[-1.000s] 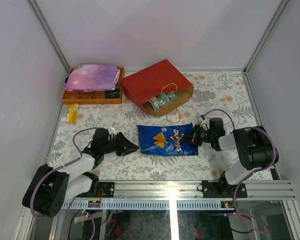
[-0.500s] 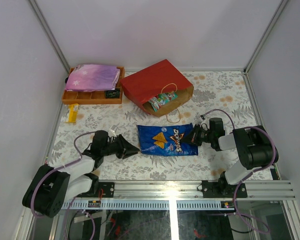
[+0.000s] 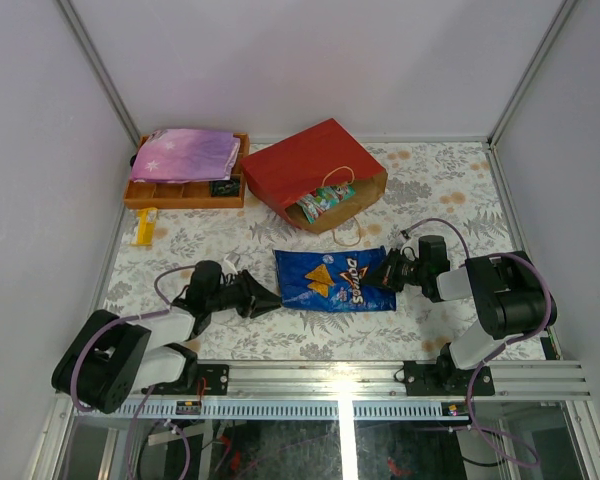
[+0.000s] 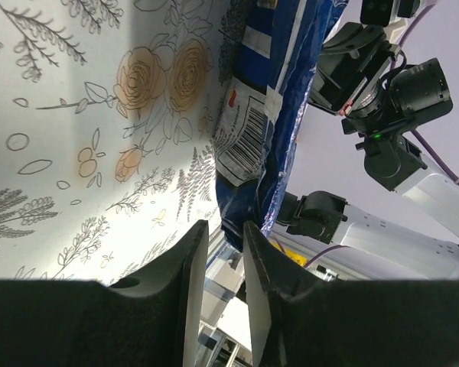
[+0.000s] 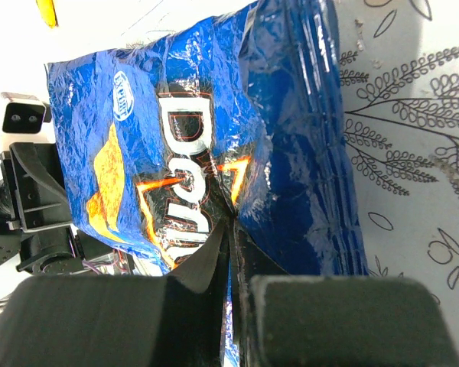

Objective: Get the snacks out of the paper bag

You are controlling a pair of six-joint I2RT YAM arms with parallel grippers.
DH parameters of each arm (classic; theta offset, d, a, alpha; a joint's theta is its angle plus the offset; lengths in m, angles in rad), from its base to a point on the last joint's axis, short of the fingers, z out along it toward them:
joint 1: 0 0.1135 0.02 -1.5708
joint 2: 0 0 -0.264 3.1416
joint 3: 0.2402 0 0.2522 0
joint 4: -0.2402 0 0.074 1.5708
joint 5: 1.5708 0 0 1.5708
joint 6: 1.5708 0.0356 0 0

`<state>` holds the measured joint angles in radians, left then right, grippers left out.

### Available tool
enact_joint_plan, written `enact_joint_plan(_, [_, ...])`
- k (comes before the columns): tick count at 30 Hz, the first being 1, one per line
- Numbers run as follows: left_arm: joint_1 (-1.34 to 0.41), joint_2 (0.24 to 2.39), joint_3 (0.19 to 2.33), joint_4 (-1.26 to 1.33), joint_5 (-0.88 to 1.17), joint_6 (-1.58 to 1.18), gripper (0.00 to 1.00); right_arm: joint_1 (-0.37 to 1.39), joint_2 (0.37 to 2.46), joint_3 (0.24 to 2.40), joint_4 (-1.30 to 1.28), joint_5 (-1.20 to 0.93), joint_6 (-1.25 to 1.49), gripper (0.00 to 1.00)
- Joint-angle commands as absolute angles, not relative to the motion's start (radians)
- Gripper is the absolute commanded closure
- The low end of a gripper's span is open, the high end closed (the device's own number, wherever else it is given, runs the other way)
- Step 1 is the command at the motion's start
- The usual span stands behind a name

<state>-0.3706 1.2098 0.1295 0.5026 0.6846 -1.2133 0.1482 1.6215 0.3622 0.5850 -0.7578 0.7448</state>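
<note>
Top external: my left fingers (image 3: 267,296) have reached the Doritos bag (image 3: 332,281), narrowly parted, seemingly empty; right fingers (image 3: 389,272) pinch it; packets (image 3: 322,203) remain in paper bag (image 3: 302,165)

Doritos bag (image 3: 332,280) flat, packets (image 3: 323,202) in red bag (image 3: 305,165)

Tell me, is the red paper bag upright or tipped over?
Tipped over: the red paper bag lies on its side, its mouth facing sideways, a green packet showing inside.

Bright, even overhead light washes the floral-patterned white table (image 3: 430,190); sheen glints on the crinkled blue foil chip bag (image 5: 291,153) (right wrist view's upper-left corner burns white).
</note>
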Motion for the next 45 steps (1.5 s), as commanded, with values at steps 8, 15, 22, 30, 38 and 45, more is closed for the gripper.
enact_joint_plan(8, [-0.391, 1.217, 0.142, 0.612, 0.676, -1.259, 0.82, 0.141, 1.646, 0.359, 0.558, -0.721, 0.719, 1.0])
enact_joint_plan(15, [-0.399, 1.23, 0.138, 0.627, 0.676, -1.264, 0.99, 0.141, 1.644, 0.357, 0.556, -0.721, 0.716, 1.0])
enact_joint_plan(22, [-0.399, 1.177, 0.114, 0.567, 0.662, -1.246, 1.0, 0.14, 1.649, 0.358, 0.56, -0.72, 0.719, 1.0])
enact_joint_plan(30, [-0.399, 1.021, 0.078, 0.275, 0.533, -1.157, 1.0, 0.14, 1.659, 0.357, 0.565, -0.705, 0.733, 1.0])
enact_joint_plan(38, [-0.4, 0.812, 0.094, -0.021, 0.399, -1.121, 1.0, 0.133, 1.639, 0.351, 0.536, -0.642, 0.749, 1.0])
enact_joint_plan(45, [-0.399, 0.712, 0.06, -0.081, 0.377, -1.147, 1.0, 0.121, 1.633, 0.337, 0.544, -0.624, 0.767, 1.0])
